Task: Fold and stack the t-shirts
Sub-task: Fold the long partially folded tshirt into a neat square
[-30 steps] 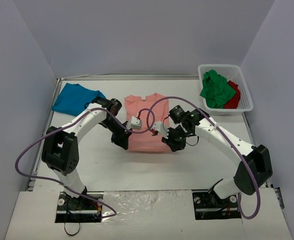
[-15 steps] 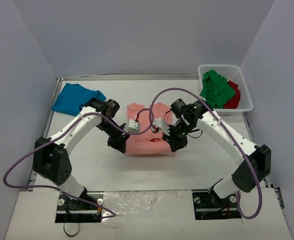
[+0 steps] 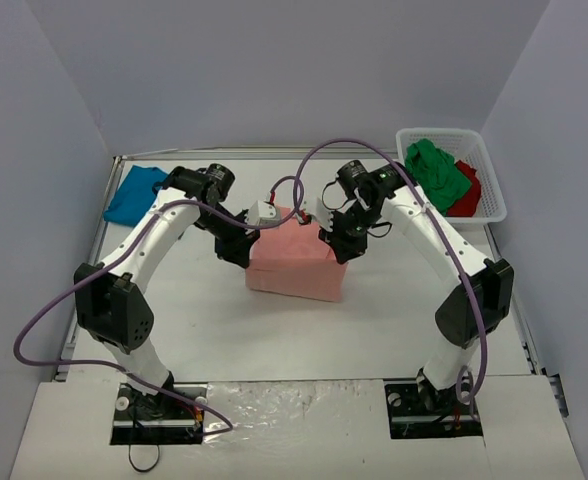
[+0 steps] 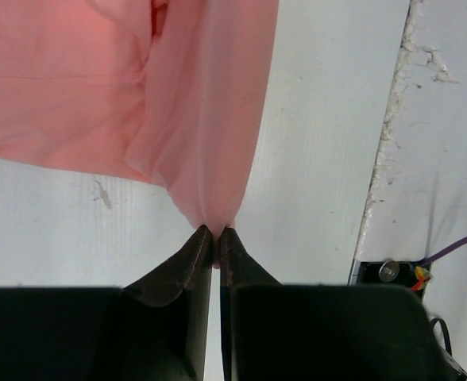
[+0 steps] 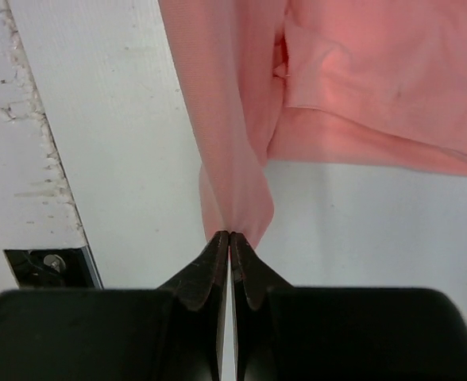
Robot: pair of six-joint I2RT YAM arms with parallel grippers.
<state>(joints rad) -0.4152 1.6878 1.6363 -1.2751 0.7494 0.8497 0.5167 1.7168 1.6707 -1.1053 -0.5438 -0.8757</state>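
Both clenched — left pincer [image 4: 216, 232], right pincer [image 5: 229, 236] gripping salmon-pink t-shirt [image 3: 294, 262], edge seemingly raised.

from my remote station i see a white plastic mesh basket [image 3: 491, 180] at the far right corner of the white table [image 3: 394, 312], pale grey walls [image 3: 274, 70] on three sides.
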